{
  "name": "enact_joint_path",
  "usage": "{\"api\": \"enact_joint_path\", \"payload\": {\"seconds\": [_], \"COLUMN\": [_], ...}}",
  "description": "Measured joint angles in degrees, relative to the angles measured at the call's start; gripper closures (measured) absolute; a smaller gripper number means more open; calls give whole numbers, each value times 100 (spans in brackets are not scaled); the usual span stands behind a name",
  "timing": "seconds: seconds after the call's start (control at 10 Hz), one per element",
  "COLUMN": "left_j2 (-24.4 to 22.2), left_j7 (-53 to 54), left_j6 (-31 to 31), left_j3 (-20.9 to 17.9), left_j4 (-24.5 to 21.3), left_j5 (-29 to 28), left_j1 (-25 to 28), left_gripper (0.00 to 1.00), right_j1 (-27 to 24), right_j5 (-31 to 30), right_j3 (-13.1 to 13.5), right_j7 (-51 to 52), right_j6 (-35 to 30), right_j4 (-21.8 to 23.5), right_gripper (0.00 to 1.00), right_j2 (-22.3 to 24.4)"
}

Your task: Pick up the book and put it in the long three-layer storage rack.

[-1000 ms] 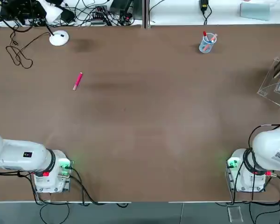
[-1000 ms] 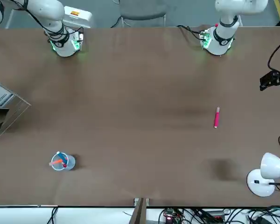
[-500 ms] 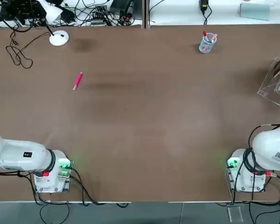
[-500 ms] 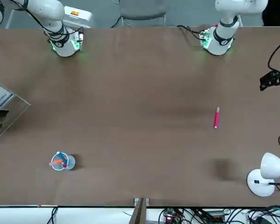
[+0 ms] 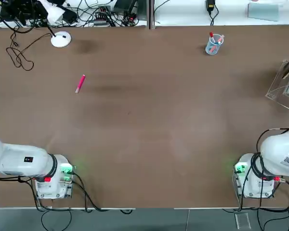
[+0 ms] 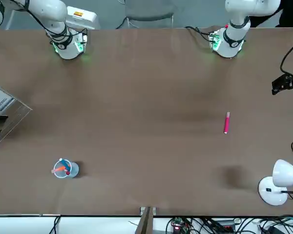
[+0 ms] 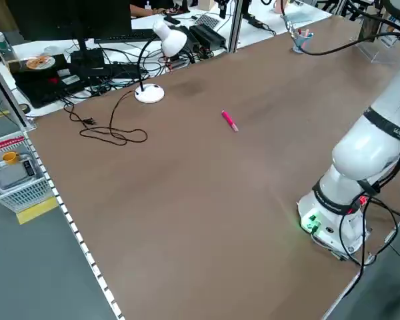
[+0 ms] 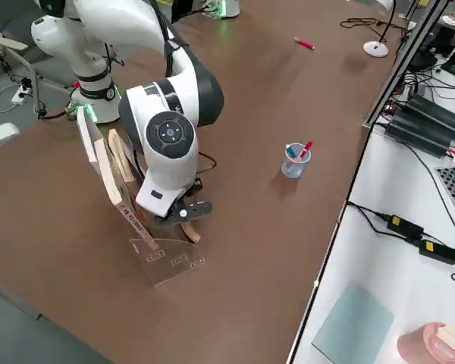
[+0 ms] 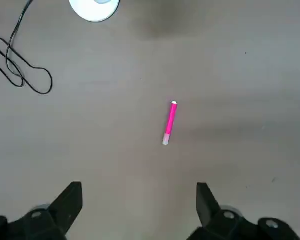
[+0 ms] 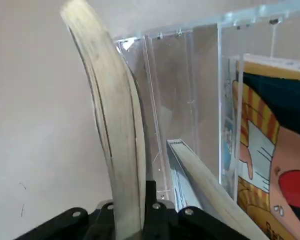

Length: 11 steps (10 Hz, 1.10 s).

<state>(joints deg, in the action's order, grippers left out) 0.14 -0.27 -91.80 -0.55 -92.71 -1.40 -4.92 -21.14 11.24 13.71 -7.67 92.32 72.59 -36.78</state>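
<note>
The book (image 10: 117, 150) shows edge-on as a pale, bowed block of pages, and my right gripper (image 10: 132, 212) is shut on its lower end. It stands just at the open side of the clear storage rack (image 10: 185, 75), leaning towards it. That rack (image 5: 282, 86) sits at the table's right edge, and the right side view shows my right gripper (image 8: 180, 214) well above the table beside the rack (image 8: 167, 262). My left gripper (image 9: 140, 200) hangs open and empty high over the table's left part.
Other books stand in the rack, one with a colourful cartoon cover (image 10: 270, 150). A pink pen (image 5: 80, 83) lies left of centre. A clear cup of pens (image 5: 213, 44), a white lamp (image 5: 60, 39) and loose cables (image 5: 19, 53) line the far edge.
Arms and objects look unchanged. A dark-clothed person has edged into the front view behind the left arm's base.
</note>
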Motion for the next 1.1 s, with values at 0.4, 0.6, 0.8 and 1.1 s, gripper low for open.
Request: {"api": "enact_joint_path", "payload": {"seconds": [0.4, 0.6, 0.8, 1.1], "left_j2": [0, 0, 0, 0], "left_j7": [0, 0, 0, 0], "left_j6": [0, 0, 0, 0], "left_j3": [0, 0, 0, 0], "left_j4": [0, 0, 0, 0], "left_j5": [0, 0, 0, 0], "left_j1": [0, 0, 0, 0], "left_gripper": [0, 0, 0, 0], "right_j1": [2, 0, -6, -15], "right_j5": [0, 0, 0, 0], "right_j3": [-1, 2, 7, 16], "right_j7": [193, 298, 422, 492], "right_j6": [85, 105, 143, 147], "right_j4": [-1, -3, -3, -4], "right_gripper": [82, 74, 63, 50], "right_j2": [-3, -3, -4, -5]}}
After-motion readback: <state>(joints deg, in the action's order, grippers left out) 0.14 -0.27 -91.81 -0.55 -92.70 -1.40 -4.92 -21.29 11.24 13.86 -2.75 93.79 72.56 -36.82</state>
